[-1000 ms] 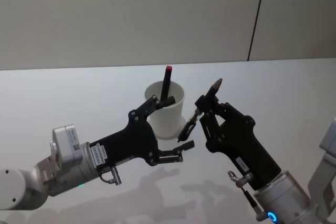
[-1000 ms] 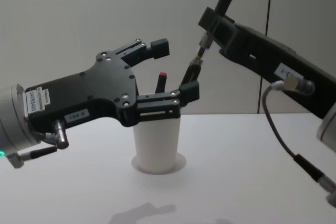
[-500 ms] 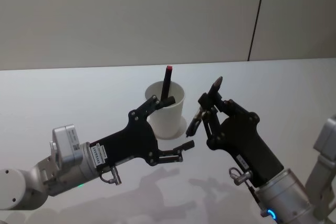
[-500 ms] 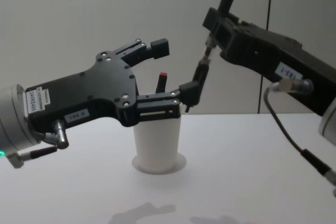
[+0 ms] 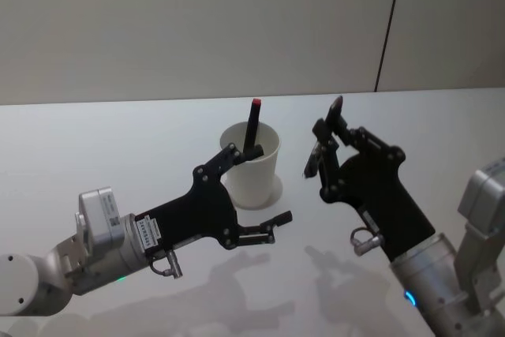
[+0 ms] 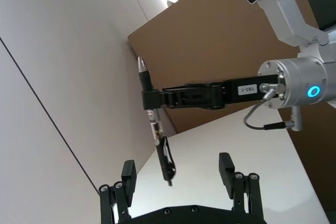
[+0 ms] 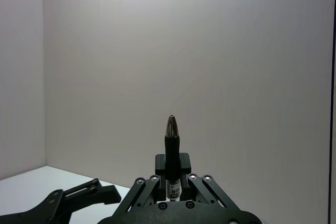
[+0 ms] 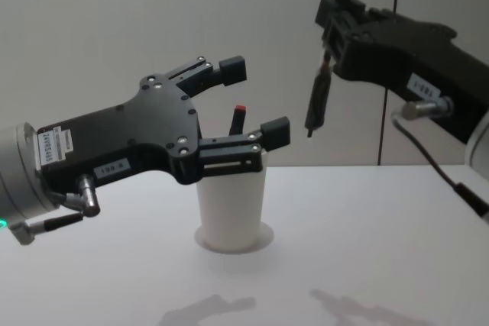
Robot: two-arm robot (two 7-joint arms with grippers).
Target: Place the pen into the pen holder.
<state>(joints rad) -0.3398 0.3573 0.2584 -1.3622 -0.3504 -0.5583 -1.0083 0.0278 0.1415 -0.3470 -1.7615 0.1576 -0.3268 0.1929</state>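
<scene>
White pen holder [image 5: 251,165], blk pen [image 8: 317,102]

Laboratory test cell: a bare white table [image 5: 118,140] set against plain grey wall panels [image 5: 197,21], with a brown partition board [image 6: 220,40].

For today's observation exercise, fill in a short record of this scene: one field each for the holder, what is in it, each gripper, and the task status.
pen holder: white tapered cup upright on the table
inside holder: a dark pen with a red tip, leaning on the rim
left gripper: open, holding nothing, in front of the cup at rim height
right gripper: shut on a black pen, raised to the right of the cup
held pen: hangs near upright, above the table, not over the cup's mouth
task status: held pen not yet in the holder
</scene>
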